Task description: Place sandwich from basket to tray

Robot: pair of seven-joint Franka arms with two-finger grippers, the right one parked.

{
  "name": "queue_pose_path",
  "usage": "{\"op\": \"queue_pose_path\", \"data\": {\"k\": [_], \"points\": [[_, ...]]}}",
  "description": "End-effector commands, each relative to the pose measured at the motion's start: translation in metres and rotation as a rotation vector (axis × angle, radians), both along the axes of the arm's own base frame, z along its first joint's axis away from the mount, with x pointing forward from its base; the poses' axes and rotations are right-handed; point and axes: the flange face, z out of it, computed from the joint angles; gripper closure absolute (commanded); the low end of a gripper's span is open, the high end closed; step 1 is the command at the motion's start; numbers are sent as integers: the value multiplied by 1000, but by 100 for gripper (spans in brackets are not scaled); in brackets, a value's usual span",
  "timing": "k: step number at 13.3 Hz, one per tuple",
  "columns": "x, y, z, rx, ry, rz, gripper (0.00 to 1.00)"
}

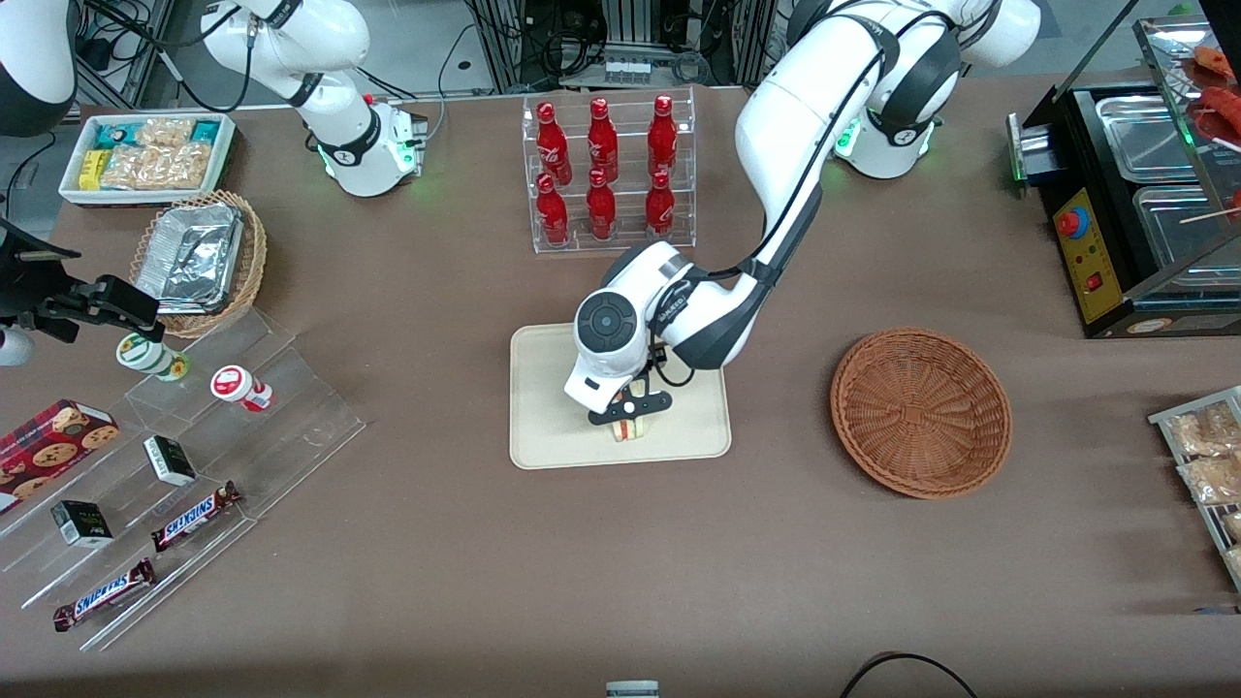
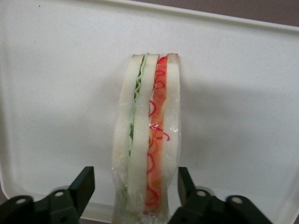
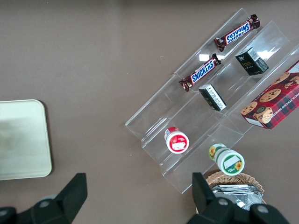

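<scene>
The sandwich [image 1: 628,430] [image 2: 147,135], white bread with green and red filling in clear wrap, stands on its edge on the cream tray [image 1: 543,417] [image 2: 56,93], near the tray's rim closest to the front camera. My left gripper [image 1: 628,415] [image 2: 134,177] hangs low over the tray, open, with its fingers straddling the sandwich. One finger stands clearly apart from the wrap; the second is close beside it. The reddish-brown basket [image 1: 919,412] sits empty on the table toward the working arm's end, apart from the tray.
A clear rack of red bottles [image 1: 606,174] stands farther from the front camera than the tray. Toward the parked arm's end are a stepped acrylic shelf with snack bars [image 1: 194,456], a tan basket of foil trays [image 1: 199,257] and a white snack bin [image 1: 145,155]. A black food warmer [image 1: 1134,194] stands at the working arm's end.
</scene>
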Motion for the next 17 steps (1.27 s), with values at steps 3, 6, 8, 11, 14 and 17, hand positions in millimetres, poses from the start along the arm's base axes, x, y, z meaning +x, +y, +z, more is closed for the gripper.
{"op": "queue_pose_path", "data": {"k": [3, 6, 8, 11, 14, 17], "points": [[4, -6, 27, -20, -18, 23, 0], [4, 3, 75, -14, -12, 9, 0], [3, 9, 104, -9, -14, 3, 0], [12, 35, 135, -8, 12, -101, 0], [29, 72, 163, -11, 23, -254, 0], [48, 133, 200, 36, 69, -243, 0]]}}
